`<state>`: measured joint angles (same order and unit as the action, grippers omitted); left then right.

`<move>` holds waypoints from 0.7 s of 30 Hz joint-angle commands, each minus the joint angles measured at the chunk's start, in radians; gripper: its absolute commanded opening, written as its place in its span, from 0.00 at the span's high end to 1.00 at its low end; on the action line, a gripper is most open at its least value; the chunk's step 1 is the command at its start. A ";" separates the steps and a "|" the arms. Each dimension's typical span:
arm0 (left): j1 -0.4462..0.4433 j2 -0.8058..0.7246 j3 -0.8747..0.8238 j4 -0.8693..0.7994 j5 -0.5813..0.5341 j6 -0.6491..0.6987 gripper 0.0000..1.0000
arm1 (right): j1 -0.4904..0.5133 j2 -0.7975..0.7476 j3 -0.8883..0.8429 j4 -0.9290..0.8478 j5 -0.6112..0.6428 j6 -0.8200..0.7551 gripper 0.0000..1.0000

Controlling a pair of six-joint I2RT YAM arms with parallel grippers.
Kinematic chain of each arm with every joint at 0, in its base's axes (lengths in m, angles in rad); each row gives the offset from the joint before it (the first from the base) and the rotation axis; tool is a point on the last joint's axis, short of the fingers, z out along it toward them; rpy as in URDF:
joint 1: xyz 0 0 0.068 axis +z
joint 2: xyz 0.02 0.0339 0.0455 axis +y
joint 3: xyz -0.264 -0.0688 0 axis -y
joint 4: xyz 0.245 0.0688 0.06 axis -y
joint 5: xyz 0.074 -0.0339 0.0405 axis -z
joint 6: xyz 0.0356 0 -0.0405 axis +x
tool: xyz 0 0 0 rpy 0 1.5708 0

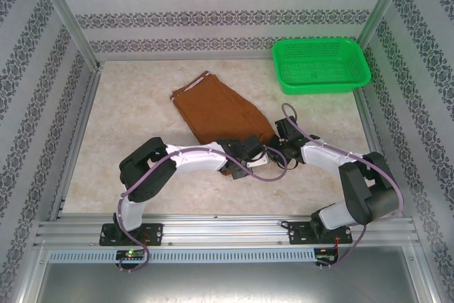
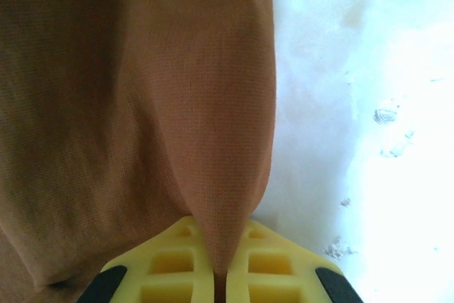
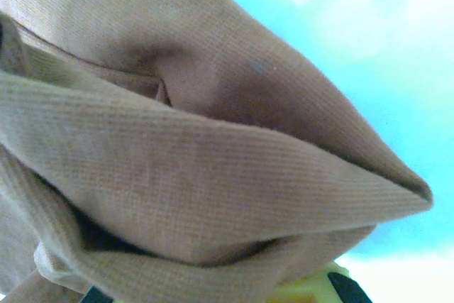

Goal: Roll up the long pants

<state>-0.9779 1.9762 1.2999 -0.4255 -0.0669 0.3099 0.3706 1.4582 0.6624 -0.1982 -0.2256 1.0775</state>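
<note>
Lying on the pale table (image 1: 128, 104) seen from overhead, the long pants (image 1: 216, 111) sit near its centre as a folded rust-brown slab. One end points toward 11 o'clock and the other toward 5 o'clock. A green basket (image 1: 319, 62) stands well apart at the table's 1 o'clock corner.

Both arms reach in from the 6 o'clock edge and meet at the cloth's 5 o'clock end. The left gripper (image 1: 250, 152) is at the near edge of the cloth, and the right gripper (image 1: 278, 148) is just beside it at 3 o'clock.

In the left wrist view, the left gripper (image 2: 221, 271) is pinched tight on a raised ridge of brown cloth (image 2: 128, 104). Its yellow fingers (image 2: 170, 264) press either side of the fold, with bare table at 3 o'clock.

In the right wrist view, bunched folds of cloth (image 3: 184, 175) hang close over the camera. A bit of yellow finger (image 3: 308, 290) peeks out at 5 o'clock, and this claw is closed on the fabric too.
</note>
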 commanded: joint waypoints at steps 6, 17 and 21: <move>0.080 -0.099 -0.015 -0.218 0.483 -0.248 1.00 | -0.019 -0.094 0.129 -0.224 -0.046 -0.171 0.49; 0.309 -0.181 -0.178 0.141 1.211 -0.693 1.00 | -0.032 -0.205 0.163 -0.286 -0.104 -0.192 0.43; 0.323 -0.184 -0.315 0.428 1.276 -0.936 1.00 | -0.003 -0.218 0.169 -0.305 -0.113 -0.183 0.43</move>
<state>-0.6590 1.8244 1.0649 -0.2634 1.0004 -0.3553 0.3458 1.2594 0.8146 -0.4641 -0.3149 0.9054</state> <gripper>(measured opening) 0.069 0.571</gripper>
